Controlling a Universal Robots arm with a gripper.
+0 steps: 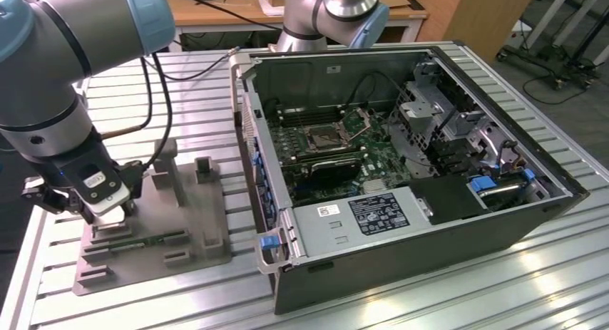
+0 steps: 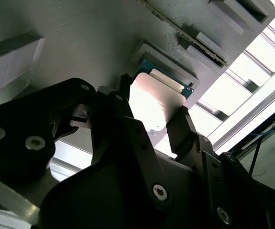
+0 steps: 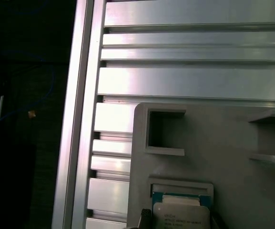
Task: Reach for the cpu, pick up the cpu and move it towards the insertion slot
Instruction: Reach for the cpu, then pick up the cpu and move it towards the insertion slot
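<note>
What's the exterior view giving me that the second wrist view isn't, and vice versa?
Exterior view: the open computer case with the insertion slot on its board, to that view's right of the tray. Second wrist view: the cpu close up in its tray pocket, the gripper right at it. Both: the grey tray and the gripper over it.

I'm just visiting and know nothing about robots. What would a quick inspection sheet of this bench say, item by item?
Surface: ribbed metal table, carrying a grey tray and an open computer case.
Job's things: chip in its holder on the tray; socket inside the case, well apart from the chip.
Clutter: nothing seen.
Grippers: hand low over the tray, right at the chip.
Cables: black cable hanging beside the arm; wires inside the case.
Surroundings: wooden desk behind the table.
</note>
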